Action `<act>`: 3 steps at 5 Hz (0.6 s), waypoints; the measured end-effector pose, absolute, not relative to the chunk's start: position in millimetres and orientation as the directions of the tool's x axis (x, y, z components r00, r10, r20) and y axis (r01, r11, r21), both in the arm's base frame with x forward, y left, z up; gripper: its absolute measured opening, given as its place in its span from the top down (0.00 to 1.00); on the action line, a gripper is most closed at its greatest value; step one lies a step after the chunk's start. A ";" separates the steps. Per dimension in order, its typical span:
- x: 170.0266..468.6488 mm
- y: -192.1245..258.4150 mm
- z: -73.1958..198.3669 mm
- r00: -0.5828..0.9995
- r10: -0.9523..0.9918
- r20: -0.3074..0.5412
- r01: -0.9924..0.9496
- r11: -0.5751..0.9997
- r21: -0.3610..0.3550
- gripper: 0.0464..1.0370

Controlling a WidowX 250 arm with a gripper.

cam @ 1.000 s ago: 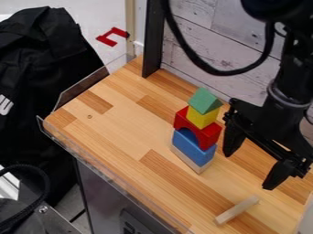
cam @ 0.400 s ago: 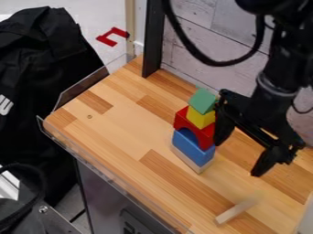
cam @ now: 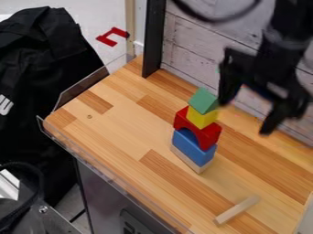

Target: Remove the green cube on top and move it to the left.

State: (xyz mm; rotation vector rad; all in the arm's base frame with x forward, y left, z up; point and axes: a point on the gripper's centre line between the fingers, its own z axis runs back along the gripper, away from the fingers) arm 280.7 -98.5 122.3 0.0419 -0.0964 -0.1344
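Note:
The green block (cam: 203, 100), a roof-like wedge rather than a cube, tops a tower of blocks. Under it come a yellow block (cam: 202, 118), a red arch (cam: 196, 128), a blue block (cam: 194, 147) and a plain wooden block (cam: 189, 159) on the table. My gripper (cam: 245, 116) hangs to the right of the tower, at about the height of its top. Its two fingers stand wide apart with nothing between them, the left one close to the green block's right side.
A loose wooden stick (cam: 236, 210) lies on the wooden table (cam: 116, 123) near the front right. Clear low panels edge the table on the left. A black post (cam: 153, 39) and a plank wall (cam: 198, 50) stand behind.
My gripper first moved left toward the tower, then rose toward the back wall, uncovering the tower's right side. The blocks have kept their places.

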 end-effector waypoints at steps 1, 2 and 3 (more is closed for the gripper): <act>287.5 -79.3 151.9 0.983 -0.121 0.136 0.118 0.992 0.035 0.04; 286.4 -52.2 161.8 0.994 -0.051 0.094 0.045 0.997 0.070 0.04; 284.2 -34.1 161.7 0.998 0.005 0.062 -0.008 0.998 0.055 0.04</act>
